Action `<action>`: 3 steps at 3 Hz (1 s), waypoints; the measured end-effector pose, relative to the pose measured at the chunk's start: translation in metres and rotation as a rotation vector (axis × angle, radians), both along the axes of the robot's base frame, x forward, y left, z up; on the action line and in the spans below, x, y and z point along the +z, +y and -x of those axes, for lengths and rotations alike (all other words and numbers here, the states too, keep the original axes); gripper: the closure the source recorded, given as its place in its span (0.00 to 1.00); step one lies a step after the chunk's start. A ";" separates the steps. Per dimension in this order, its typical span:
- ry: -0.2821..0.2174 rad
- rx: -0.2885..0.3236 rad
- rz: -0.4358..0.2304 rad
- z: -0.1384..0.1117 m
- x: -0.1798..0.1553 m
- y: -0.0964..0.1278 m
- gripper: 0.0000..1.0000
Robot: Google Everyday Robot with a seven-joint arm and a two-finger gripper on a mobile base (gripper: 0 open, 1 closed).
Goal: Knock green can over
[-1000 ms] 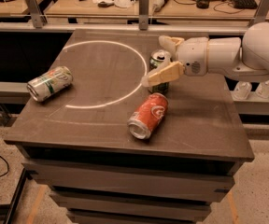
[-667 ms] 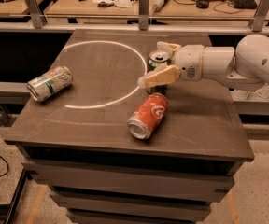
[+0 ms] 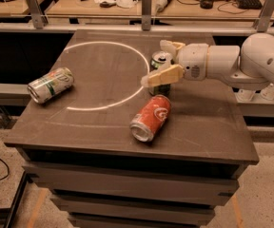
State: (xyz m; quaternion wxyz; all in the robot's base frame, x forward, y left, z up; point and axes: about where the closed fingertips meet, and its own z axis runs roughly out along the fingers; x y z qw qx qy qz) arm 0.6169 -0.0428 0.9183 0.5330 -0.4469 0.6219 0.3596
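Note:
The dark green can (image 3: 162, 59) stands upright on the dark table (image 3: 94, 127), right of centre, at the right edge of a white painted circle (image 3: 103, 75). My gripper (image 3: 156, 62) reaches in from the right on a white arm (image 3: 251, 61). It is open, with one pale finger (image 3: 163, 76) in front of the can and the other finger (image 3: 171, 45) behind it. The front finger hides the middle of the can.
An orange-red can (image 3: 150, 118) lies on its side just in front of the green can. A pale silver-white can (image 3: 50, 84) lies on its side near the table's left edge. Cluttered workbenches (image 3: 127, 6) run along the back.
The gripper has barely moved; its fingers still straddle the green can. The can still stands; the other cans have not moved.

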 end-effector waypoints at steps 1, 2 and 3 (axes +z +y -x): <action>-0.016 0.019 -0.040 -0.005 0.014 -0.013 0.00; -0.016 0.019 -0.040 -0.005 0.013 -0.013 0.00; -0.036 -0.025 -0.041 -0.004 0.009 -0.020 0.00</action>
